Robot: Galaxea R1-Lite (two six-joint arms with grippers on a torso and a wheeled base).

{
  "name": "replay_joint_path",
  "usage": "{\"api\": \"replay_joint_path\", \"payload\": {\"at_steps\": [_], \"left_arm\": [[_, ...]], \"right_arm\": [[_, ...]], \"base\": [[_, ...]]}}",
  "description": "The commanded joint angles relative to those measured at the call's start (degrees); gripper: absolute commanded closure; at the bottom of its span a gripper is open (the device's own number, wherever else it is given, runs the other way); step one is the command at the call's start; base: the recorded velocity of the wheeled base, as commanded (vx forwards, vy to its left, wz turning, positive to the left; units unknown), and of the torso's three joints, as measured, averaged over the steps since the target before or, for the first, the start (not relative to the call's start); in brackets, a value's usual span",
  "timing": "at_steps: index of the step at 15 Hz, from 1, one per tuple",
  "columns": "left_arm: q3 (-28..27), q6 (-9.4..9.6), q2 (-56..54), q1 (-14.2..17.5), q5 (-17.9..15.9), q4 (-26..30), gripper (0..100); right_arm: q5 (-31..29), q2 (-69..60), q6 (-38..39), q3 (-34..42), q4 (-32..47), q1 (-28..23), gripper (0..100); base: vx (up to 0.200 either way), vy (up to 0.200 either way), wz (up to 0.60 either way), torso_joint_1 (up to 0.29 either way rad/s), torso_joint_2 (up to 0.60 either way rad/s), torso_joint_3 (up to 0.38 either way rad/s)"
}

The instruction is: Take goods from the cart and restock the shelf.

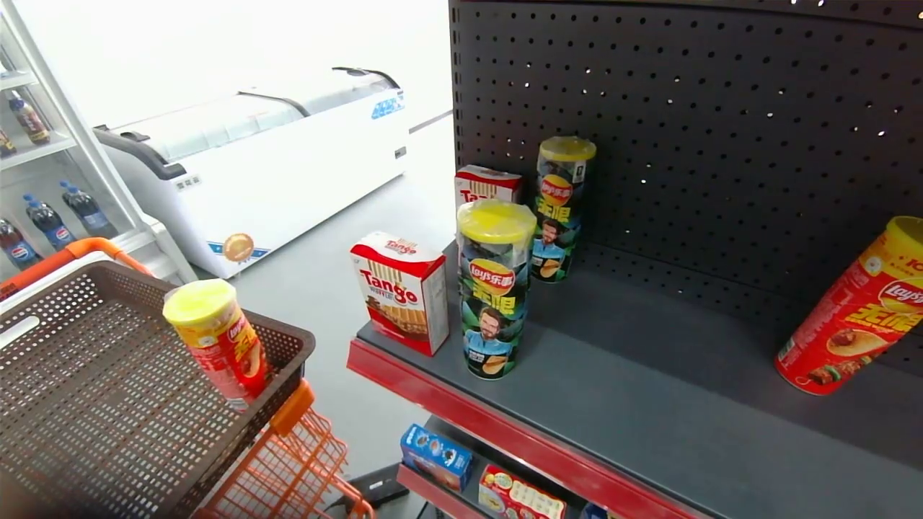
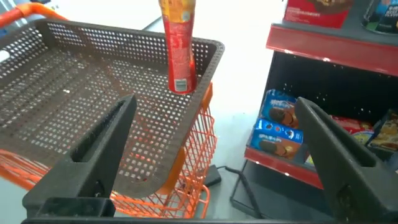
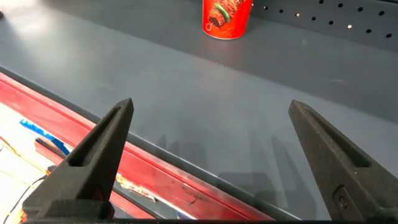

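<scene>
Here, left gripper (image 2: 214, 104) and right gripper (image 3: 211, 106) both gape wide, empty.
Left gripper hovers beside the basket (image 2: 74, 93), a red can (image 2: 178, 46) standing at its corner nearest the shelf (image 1: 649, 404); right gripper hovers over open shelf board just inside the red lip (image 3: 93, 124), a second can (image 3: 227, 17) standing in front of the pegboard (image 3: 323, 12) beyond.

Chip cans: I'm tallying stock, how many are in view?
4. A red can in the cart basket; a front green can and a rear green can on the shelf; a second red can at the shelf's right. Others possibly hidden.
</scene>
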Motion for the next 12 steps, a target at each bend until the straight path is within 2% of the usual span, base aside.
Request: {"api": "replay_joint_path", "payload": {"at_steps": [1,3,5,6,7,9,10,12], "left_arm": [[-18.4,0.87,20.9,-0.3,2.9,4.0,0],[-21.2,0.96,27.5,-0.5,4.1,3.6,0],[-22.3,0.52,35.0,4.2,3.8,1.4,0],[-21.9,0.96,42.2,6.7,0.8,-4.0,0],[-21.5,1.84,45.8,6.8,-0.1,-7.5,0],[-19.5,4.47,53.2,7.1,-0.4,-16.4,0],[-17.5,5.09,57.1,7.1,-0.4,-22.7,0],[-14.2,4.74,62.5,8.1,-1.0,-31.2,0]], "right_arm": [[0.0,0.1,0.0,0.0,0.0,0.0,0],[0.0,0.1,0.0,0.0,0.0,0.0,0],[0.0,0.1,0.0,0.0,0.0,0.0,0],[0.0,0.1,0.0,0.0,0.0,0.0,0],[0.0,0.1,0.0,0.0,0.0,0.0,0],[0.0,0.1,0.0,0.0,0.0,0.0,0],[0.0,0.1,0.0,0.0,0.0,0.0,0],[0.0,0.1,0.0,0.0,0.0,0.0,0]], "base": [[0.000,0.000,0.00,0.000,0.00,0.000],[0.000,0.000,0.00,0.000,0.00,0.000],[0.000,0.000,0.00,0.000,0.00,0.000],[0.000,0.000,0.00,0.000,0.00,0.000],[0.000,0.000,0.00,0.000,0.00,0.000],[0.000,0.000,0.00,0.000,0.00,0.000],[0.000,0.000,0.00,0.000,0.00,0.000],[0.000,0.000,0.00,0.000,0.00,0.000]]}}
